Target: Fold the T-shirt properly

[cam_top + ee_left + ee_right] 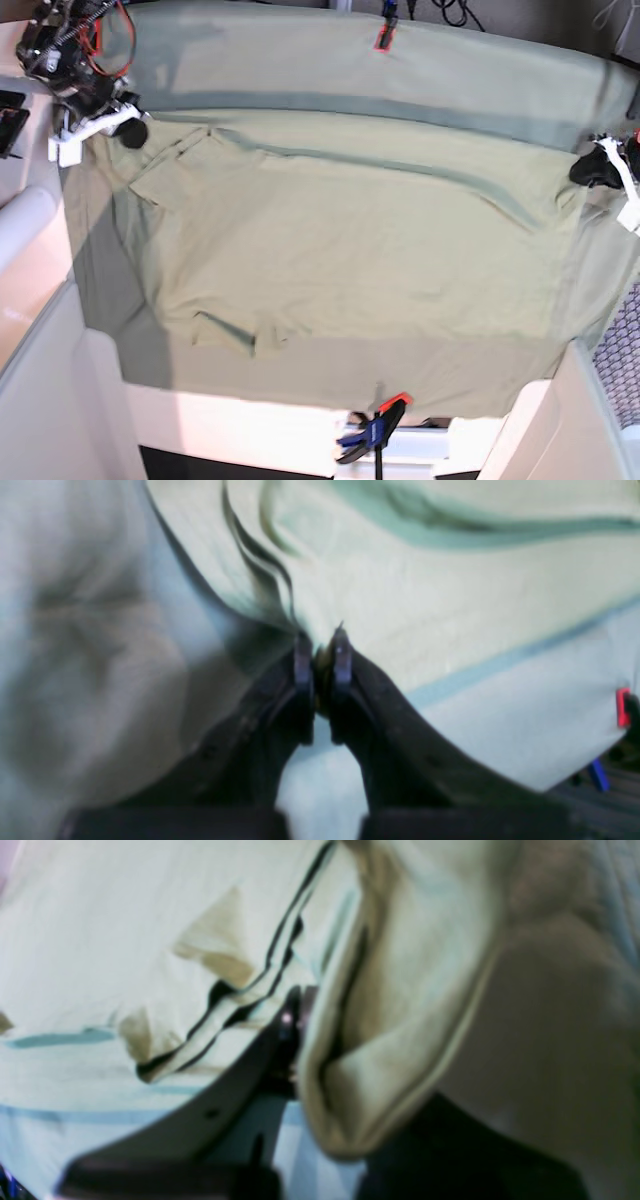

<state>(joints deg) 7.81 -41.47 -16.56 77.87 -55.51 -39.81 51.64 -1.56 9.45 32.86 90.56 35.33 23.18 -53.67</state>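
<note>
The pale sage-green T-shirt lies spread flat and sideways in the base view, with its sleeves toward the left. One sleeve points to the front edge. At the shirt's far-left corner my right gripper is shut on it. In the right wrist view a hemmed fold of the T-shirt drapes over the right gripper and hides one finger. My left gripper sits at the shirt's far-right corner. In the left wrist view the left gripper is shut on T-shirt cloth, and creases run out from the pinch.
A larger sage-green cloth covers the table under the shirt. A red clamp holds it at the back edge and a blue and orange clamp at the front edge. White table sides flank the front corners.
</note>
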